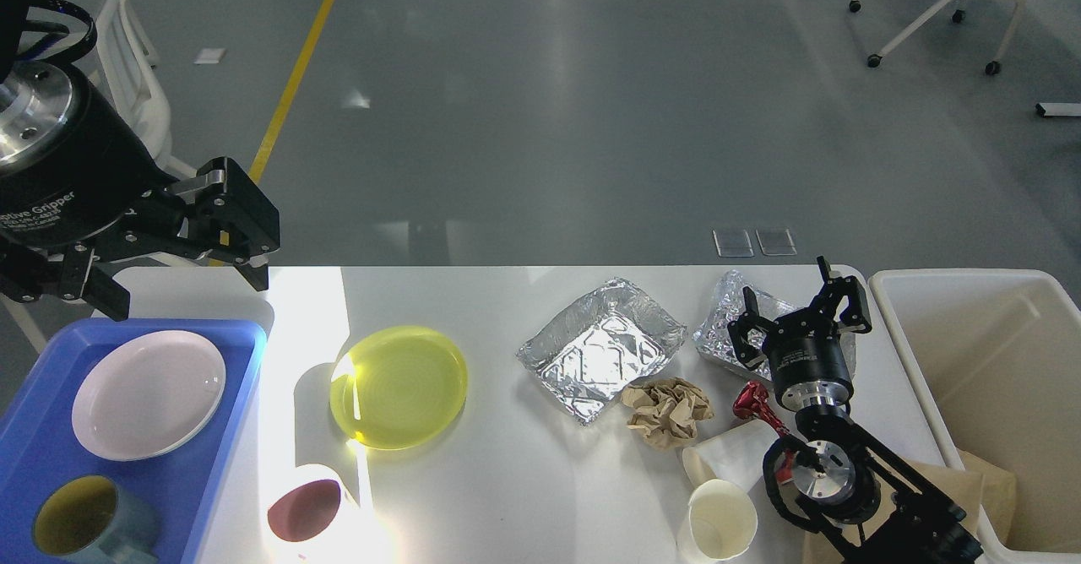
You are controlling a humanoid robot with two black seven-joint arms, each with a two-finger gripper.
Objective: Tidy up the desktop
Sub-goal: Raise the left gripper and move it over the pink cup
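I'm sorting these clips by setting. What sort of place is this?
Probably a robotics lab or test hall, not a home: a grey polished floor with a yellow painted line, a white wheeled office chair, and a staged white rectangular tabletop.

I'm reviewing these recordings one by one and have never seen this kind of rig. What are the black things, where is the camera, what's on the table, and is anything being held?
The single picture is taken from the robot's own head, looking down at the white desktop. The black parts are its two arms. The left gripper hangs above the blue tray, fingers spread and empty. The right gripper hovers over a foil tray, also open and empty.

The blue tray holds a white plate and a mug. On the desktop lie a yellow plate, a second cup, a larger foil tray, crumpled brown paper, two paper cups and something red. A cream bin stands at the right.
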